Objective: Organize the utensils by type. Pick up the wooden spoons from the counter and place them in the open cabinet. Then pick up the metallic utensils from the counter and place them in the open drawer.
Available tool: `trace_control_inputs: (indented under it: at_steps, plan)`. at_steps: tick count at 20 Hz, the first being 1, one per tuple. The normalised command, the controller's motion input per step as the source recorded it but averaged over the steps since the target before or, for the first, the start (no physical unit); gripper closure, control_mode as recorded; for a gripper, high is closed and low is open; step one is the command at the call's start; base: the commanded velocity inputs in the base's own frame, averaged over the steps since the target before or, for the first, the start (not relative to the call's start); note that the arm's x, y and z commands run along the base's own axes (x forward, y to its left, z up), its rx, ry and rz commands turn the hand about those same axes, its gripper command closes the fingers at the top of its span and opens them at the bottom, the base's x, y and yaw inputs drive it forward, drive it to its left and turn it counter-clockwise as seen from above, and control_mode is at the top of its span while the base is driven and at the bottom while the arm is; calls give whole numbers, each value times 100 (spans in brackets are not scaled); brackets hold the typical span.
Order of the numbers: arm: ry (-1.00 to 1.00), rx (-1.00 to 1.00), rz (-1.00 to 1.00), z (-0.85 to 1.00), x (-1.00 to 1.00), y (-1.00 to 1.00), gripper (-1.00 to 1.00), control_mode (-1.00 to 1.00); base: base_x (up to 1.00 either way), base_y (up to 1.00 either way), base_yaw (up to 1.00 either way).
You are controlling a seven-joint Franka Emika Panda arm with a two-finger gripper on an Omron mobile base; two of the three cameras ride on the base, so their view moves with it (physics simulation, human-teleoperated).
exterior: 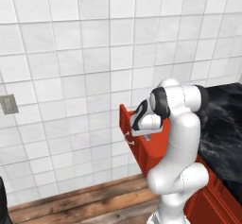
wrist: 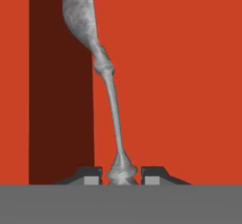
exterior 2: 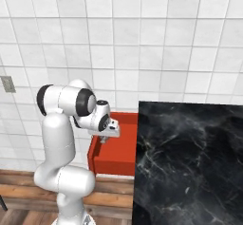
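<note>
Fingers (wrist: 93, 174) pinch the end of the metal spoon (wrist: 109, 100): through the hand camera I see one dark tip on each side of the handle's knob, pressed against it. The spoon runs straight away from the gripper (wrist: 122, 175), thin handle first, then a small collar, then the grey bowl at the far end, leaning slightly to the left of the handle in that view. Beyond the spoon I see flat red, with a darker red band running along the left side behind the bowl; I read this as the inside of the drawer (exterior: 156, 145), though I cannot tell from that view whether the bowl touches the red surface or hangs clear of it.

From the left base camera, my gripper (exterior: 144, 134) points down over the open red drawer, which stands out from the cabinet fronts just below and behind the hand. A small silver handle (exterior: 128, 140) shows on the drawer front, to the left of the gripper. From the right base camera, the gripper (exterior 2: 110, 130) sits over the drawer's left part, and the black counter (exterior 2: 190, 162) lies to the gripper's right, its edge just beside the drawer. White wall tiles (exterior 2: 123, 43) rise behind the hand.
</note>
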Motion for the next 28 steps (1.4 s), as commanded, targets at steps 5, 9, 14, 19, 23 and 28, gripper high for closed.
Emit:
trace_control_inputs:
  at_steps: [5, 9, 14, 19, 23, 28]
  plan:
    - [0, 0, 0, -13, 0, 41, 100, -100, 0, 0, 0]
    - [-1, 0, 0, -8, 0, 46, 100, -100, 0, 0, 0]
    - [0, 0, 0, -18, 0, 49, 100, -100, 0, 0, 0]
    - [-1, 0, 0, -18, 1, 55, 100, -100, 0, 0, 0]
    - [0, 0, 0, -17, 2, 59, 100, -100, 0, 0, 0]
    - [0, 0, 0, -18, 5, 57, 100, -100, 0, 0, 0]
